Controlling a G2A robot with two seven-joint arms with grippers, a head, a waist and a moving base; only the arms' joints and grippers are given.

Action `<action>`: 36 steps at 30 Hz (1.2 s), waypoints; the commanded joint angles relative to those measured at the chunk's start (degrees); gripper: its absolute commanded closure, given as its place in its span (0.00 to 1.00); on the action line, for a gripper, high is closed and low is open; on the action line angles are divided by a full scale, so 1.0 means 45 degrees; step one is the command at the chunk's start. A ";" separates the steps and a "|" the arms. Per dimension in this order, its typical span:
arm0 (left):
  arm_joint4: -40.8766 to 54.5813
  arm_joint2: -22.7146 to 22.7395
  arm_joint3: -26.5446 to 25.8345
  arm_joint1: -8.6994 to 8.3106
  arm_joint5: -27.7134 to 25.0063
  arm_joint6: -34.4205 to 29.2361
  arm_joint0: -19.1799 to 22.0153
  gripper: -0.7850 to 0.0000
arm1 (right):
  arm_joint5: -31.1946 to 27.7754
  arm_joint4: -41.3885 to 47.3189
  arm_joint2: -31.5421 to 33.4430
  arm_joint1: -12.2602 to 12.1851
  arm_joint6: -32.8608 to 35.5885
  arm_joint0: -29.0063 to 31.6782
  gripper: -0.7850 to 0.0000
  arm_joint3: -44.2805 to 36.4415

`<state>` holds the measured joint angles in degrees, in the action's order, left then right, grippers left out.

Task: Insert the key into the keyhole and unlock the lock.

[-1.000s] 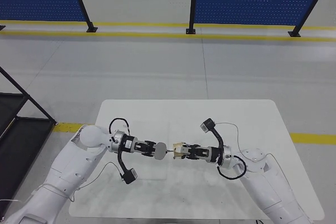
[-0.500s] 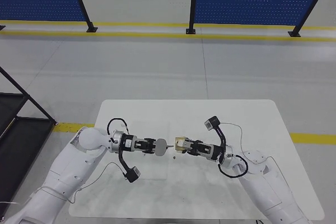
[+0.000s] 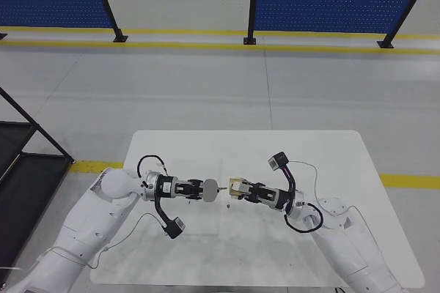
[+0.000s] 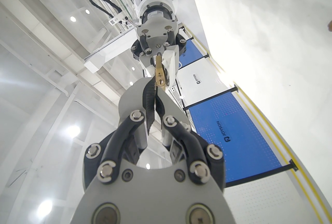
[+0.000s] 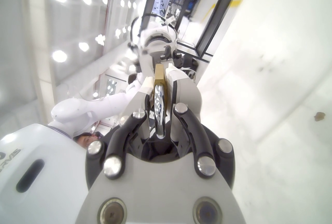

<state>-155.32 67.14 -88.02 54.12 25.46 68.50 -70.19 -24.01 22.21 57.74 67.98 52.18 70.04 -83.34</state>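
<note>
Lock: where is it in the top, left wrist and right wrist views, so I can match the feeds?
Top view: lock over the middle of the table, where the two arms' tips meet.
Left wrist view: brass edge straight beyond the left gripper, which pinches the key.
Right wrist view: lock clamped in the right gripper, shackle toward the wrist.
Shared landmark: the right gripper's pale fingers flanking the lock.

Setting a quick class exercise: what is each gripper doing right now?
Left gripper: jaws closed on the key.
Right gripper: jaws closed on the lock.
</note>
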 commanded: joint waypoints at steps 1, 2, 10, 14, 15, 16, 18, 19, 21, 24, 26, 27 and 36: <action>0.0033 -0.0034 0.0029 -0.0003 -0.0006 0.0018 0.0028 1.00 | -0.0036 0.0016 -0.0014 0.0005 -0.0017 0.0014 1.00 -0.0014; 0.0053 -0.0056 0.0039 -0.0003 -0.0001 0.0022 0.0042 1.00 | -0.0055 0.0022 -0.0023 0.0008 -0.0017 0.0023 1.00 -0.0017; 0.0056 -0.0209 0.0101 -0.0014 -0.0008 0.0076 0.0153 1.00 | -0.0137 0.0034 -0.0057 0.0015 0.0043 0.0047 1.00 -0.0046; 0.0058 -0.0266 0.0117 -0.0023 -0.0039 0.0078 0.0191 1.00 | -0.0173 0.0018 -0.0060 0.0016 0.0048 0.0058 1.00 -0.0068; 0.0063 -0.0285 0.0114 -0.0026 -0.0045 0.0093 0.0193 1.00 | -0.0182 0.0009 -0.0059 0.0015 0.0048 0.0058 1.00 -0.0072; 0.0077 -0.0296 0.0117 -0.0029 -0.0061 0.0103 0.0201 1.00 | -0.0194 -0.0007 -0.0057 0.0015 0.0045 0.0060 1.00 -0.0074; 0.0065 -0.0326 0.0112 -0.0035 -0.0062 0.0109 0.0208 1.00 | -0.0193 -0.0019 -0.0059 0.0014 0.0057 0.0065 1.00 -0.0080; 0.0056 -0.0342 0.0109 -0.0037 -0.0061 0.0106 0.0212 1.00 | -0.0186 -0.0019 -0.0056 0.0013 0.0065 0.0064 1.00 -0.0082; 0.0042 -0.0373 0.0112 -0.0043 -0.0093 0.0117 0.0229 1.00 | -0.0167 -0.0028 -0.0064 0.0011 0.0101 0.0062 1.00 -0.0091; 0.0080 -0.0437 0.0119 -0.0047 -0.0153 0.0177 0.0267 1.00 | -0.0154 -0.0071 -0.0081 0.0011 0.0131 0.0051 1.00 -0.0107; 0.0079 -0.0472 0.0143 -0.0050 -0.0157 0.0198 0.0304 1.00 | -0.0142 -0.0085 -0.0089 0.0012 0.0148 0.0038 1.00 -0.0111; 0.0083 -0.0488 0.0152 -0.0050 -0.0154 0.0193 0.0316 1.00 | -0.0144 -0.0103 -0.0093 0.0012 0.0158 0.0031 1.00 -0.0110; 0.0075 -0.0615 0.0235 -0.0064 -0.0181 0.0168 0.0408 1.00 | -0.0058 -0.0261 -0.0162 0.0014 0.0238 -0.0030 1.00 -0.0115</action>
<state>-154.96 64.43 -87.04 53.83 24.70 69.33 -68.42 -24.32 21.02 57.05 68.04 53.21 69.92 -83.88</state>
